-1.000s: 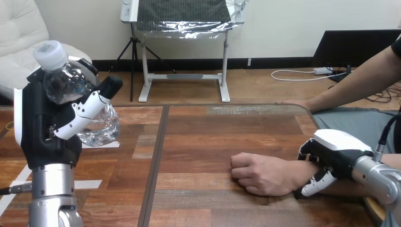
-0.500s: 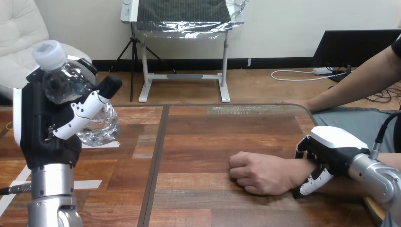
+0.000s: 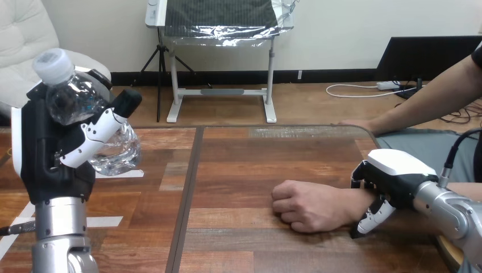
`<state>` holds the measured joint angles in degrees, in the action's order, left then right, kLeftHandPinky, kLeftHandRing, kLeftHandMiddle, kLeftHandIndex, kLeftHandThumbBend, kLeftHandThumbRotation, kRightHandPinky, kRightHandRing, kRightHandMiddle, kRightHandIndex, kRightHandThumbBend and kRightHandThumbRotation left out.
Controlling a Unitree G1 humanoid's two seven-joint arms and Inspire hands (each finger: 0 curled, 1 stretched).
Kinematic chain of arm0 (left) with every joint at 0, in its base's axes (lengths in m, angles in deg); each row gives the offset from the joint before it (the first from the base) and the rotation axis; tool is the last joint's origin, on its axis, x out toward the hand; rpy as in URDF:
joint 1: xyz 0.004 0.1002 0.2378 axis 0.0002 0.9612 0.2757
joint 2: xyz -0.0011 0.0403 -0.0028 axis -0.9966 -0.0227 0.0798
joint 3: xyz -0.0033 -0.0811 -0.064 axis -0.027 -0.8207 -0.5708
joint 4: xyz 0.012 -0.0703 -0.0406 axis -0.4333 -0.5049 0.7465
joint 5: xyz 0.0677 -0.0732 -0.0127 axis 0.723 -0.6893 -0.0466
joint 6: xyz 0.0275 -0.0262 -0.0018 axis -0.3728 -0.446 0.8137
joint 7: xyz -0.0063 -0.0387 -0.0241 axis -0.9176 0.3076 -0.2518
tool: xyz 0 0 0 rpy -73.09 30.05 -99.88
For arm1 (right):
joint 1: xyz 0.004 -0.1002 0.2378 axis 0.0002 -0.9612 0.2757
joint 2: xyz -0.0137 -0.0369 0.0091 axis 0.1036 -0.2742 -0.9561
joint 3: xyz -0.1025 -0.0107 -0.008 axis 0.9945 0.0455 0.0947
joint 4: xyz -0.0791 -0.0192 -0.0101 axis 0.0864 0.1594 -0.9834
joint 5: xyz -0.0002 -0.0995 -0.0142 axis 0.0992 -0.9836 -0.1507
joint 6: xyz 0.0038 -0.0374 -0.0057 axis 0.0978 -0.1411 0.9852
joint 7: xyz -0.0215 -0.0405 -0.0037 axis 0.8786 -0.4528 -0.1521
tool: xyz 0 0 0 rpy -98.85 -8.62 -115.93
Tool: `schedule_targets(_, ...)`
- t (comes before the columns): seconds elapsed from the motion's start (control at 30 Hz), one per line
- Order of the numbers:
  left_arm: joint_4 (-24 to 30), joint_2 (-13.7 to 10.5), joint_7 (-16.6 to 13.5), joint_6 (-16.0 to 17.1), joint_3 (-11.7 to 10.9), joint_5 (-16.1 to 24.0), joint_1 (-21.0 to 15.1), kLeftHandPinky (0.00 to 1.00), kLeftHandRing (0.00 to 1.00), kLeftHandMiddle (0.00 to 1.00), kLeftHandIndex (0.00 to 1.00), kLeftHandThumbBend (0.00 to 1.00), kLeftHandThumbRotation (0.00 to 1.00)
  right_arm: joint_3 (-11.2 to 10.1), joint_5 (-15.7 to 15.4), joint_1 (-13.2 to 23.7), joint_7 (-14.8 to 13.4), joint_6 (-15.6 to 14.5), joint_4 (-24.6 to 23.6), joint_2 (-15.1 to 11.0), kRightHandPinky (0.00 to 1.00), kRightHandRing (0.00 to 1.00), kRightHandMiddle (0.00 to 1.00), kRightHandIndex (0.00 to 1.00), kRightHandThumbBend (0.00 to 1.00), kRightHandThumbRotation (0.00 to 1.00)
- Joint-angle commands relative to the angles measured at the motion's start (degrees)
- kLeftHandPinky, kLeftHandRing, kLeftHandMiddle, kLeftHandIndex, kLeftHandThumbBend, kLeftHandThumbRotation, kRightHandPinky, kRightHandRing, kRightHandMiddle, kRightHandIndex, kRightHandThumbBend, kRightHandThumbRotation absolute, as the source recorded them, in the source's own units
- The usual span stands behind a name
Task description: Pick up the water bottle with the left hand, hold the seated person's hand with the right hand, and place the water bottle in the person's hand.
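Note:
A clear water bottle [image 3: 85, 122] with a white cap is lifted off the table at the left, tilted, with my left hand [image 3: 54, 151] shut round it. The person's hand [image 3: 307, 206] lies on the table as a loose fist, right of centre. My right hand [image 3: 386, 185] sits over the person's wrist, fingers and thumb curled down around it.
The person's other hand [image 3: 357, 123] rests at the table's far right edge. White tape strips [image 3: 108, 220] lie on the wooden table [image 3: 244, 170] near my left arm. A dark seam [image 3: 187, 193] runs down the table's middle.
My right hand and the person's hand have shifted slightly left together. The left hand with the bottle has drifted a little left.

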<state>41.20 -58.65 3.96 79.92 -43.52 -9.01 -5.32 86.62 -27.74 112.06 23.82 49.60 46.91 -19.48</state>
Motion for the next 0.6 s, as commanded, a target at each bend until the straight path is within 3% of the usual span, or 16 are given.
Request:
schedule_targets(0.0,1.61,-0.42,-0.24,0.58,-0.05,-0.38,-4.26,0.15,0.20,0.27,0.31,0.62,0.00,5.40,-1.87,-4.27,1.93,0.79,4.37,4.76,0.14,0.20,0.30,0.39,0.90,0.00)
schedule_targets(0.23,1.72,-0.41,-0.65,0.53,0.00,0.06,-4.25,0.14,0.20,0.26,0.31,0.61,0.00,6.18,-2.57,-3.78,2.09,0.98,4.76,4.57,0.12,0.18,0.28,0.36,0.89,0.00)
schedule_targets(0.57,1.51,-0.47,-0.40,1.00,0.04,-0.36,-4.24,0.14,0.20,0.26,0.31,0.61,0.00,6.11,-2.00,-3.41,5.52,-0.81,3.71,4.13,0.11,0.18,0.27,0.32,0.90,0.00)
